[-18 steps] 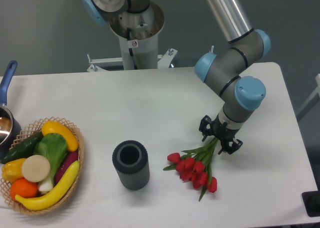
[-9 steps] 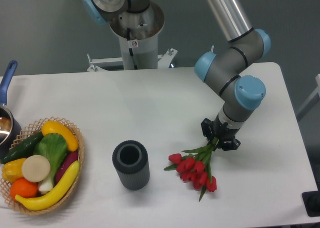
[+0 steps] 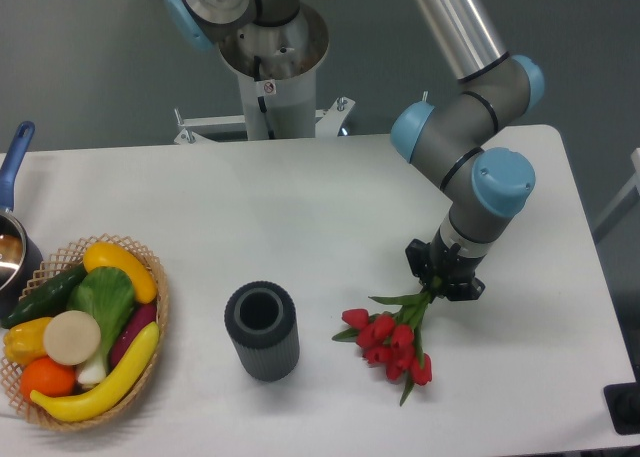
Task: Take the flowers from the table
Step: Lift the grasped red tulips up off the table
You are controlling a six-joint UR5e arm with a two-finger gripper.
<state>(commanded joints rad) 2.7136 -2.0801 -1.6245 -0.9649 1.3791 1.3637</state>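
Looking down at the table [image 3: 330, 207], I take the dark ribbed cylinder [image 3: 261, 330] as my landmark. To its right lie the flowers [image 3: 392, 343], red buds fanned toward the cylinder and green stems running up and away from it into the gripper [image 3: 444, 274]. I see its fingers drawn in close on the stem end, so it has hold of the bunch there. Whether the buds rest on the tabletop or hang just above it I cannot tell from this angle. Between cylinder and buds is a strip of bare white surface; the two are near but apart. Well to the cylinder's left sits a wicker basket [image 3: 155, 307] holding a banana [image 3: 100, 387], a leafy green vegetable [image 3: 100, 302], an orange [image 3: 46, 377] and other produce. Beyond the basket, at the table's left edge, a pot with a blue handle [image 3: 14, 162] shows partly. Behind the cylinder stands the arm's base column [image 3: 270, 62].
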